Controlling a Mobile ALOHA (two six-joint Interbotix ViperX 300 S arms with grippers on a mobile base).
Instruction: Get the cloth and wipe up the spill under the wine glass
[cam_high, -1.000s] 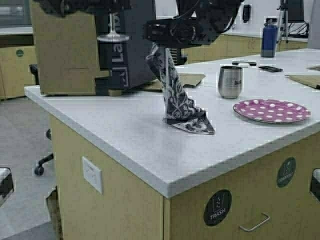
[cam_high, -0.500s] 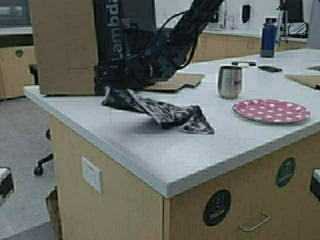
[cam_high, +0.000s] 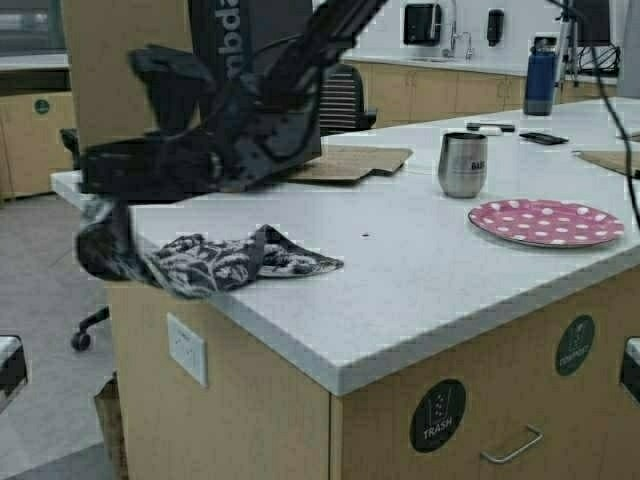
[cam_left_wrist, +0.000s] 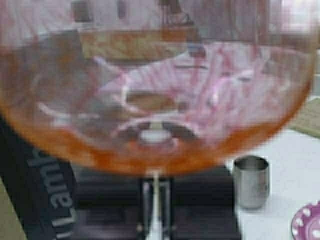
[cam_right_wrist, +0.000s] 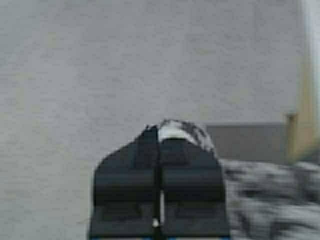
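Note:
The dark floral cloth (cam_high: 225, 262) lies stretched along the counter's left front edge, and one end hangs bunched off the left corner. My right gripper (cam_high: 103, 196) is shut on that bunched end, just past the counter's left edge. In the right wrist view its closed fingertips (cam_right_wrist: 160, 134) pinch the cloth (cam_right_wrist: 272, 200) over the grey floor. My left gripper (cam_left_wrist: 156, 202) is shut on the stem of the wine glass (cam_left_wrist: 155, 85), whose bowl with pinkish liquid fills the left wrist view. The glass and left gripper are out of the high view.
A steel tumbler (cam_high: 462, 164) and a pink polka-dot plate (cam_high: 545, 221) stand at the right on the white counter (cam_high: 420, 280). A big cardboard box (cam_high: 120, 70) and flat cardboard (cam_high: 345, 160) sit behind. A blue bottle (cam_high: 539, 78) stands far back.
My right gripper has dragged the cloth leftward across the counter, from the middle to past the left edge. The cloth's end now hangs off the corner.

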